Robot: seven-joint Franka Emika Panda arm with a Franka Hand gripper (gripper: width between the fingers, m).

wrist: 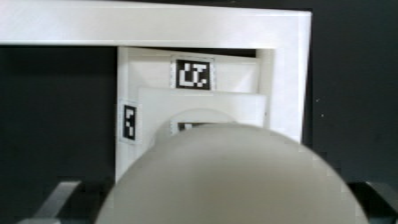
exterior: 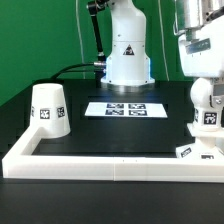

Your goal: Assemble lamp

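Observation:
My gripper (exterior: 200, 72) is at the exterior view's right, shut on the white round-headed bulb (exterior: 204, 100) and holding it upright. The bulb's lower end with a tag is just above the flat square base (exterior: 196, 152), which lies in the rail's right corner. In the wrist view the bulb's head (wrist: 222, 175) fills the space between my dark fingers (wrist: 54, 200), and the gripper (wrist: 217, 208) is closed round it. The base (wrist: 199, 75) with its tags lies beneath. The cup-like shade (exterior: 48, 108) stands mouth down at the exterior view's left, far from the gripper.
The long white border rail (exterior: 100, 160) runs along the front and both sides; it also shows in the wrist view (wrist: 160, 25). The marker board (exterior: 125, 108) lies mid-table before the arm's white pedestal (exterior: 128, 55). The table is black.

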